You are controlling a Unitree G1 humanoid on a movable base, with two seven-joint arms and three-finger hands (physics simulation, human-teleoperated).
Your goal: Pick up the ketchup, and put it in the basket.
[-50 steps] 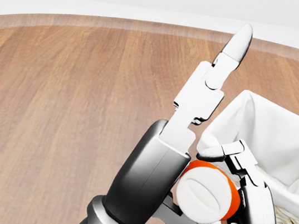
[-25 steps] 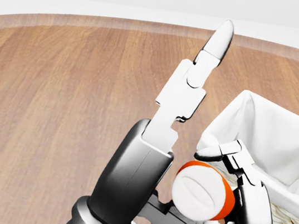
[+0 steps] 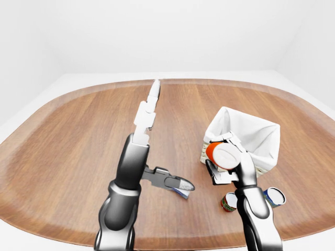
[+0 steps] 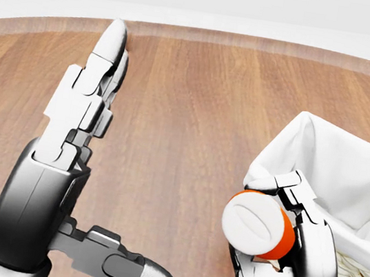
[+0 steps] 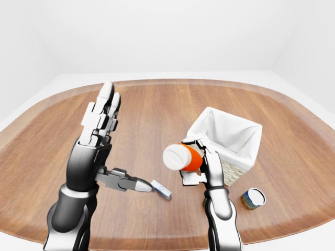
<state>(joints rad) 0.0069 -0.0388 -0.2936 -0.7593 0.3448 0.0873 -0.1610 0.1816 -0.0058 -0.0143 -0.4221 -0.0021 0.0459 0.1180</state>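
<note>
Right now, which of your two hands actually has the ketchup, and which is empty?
The right hand has it, fingers closed round the ketchup beside the basket. The left hand is raised, open and empty.

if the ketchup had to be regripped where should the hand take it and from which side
Around the orange body, behind the white cap, as the right hand does now. The ketchup lies tilted, cap toward the camera, so the round sides are free; coming from the head view's right, next to the basket, likely suits best.

On the oval wooden desk [image 5: 157, 104], the white-lined wicker basket [image 5: 230, 136] stands right, two small tins [image 3: 251, 198] nearer, the red ketchup bottle [image 5: 183, 157] just left.
</note>
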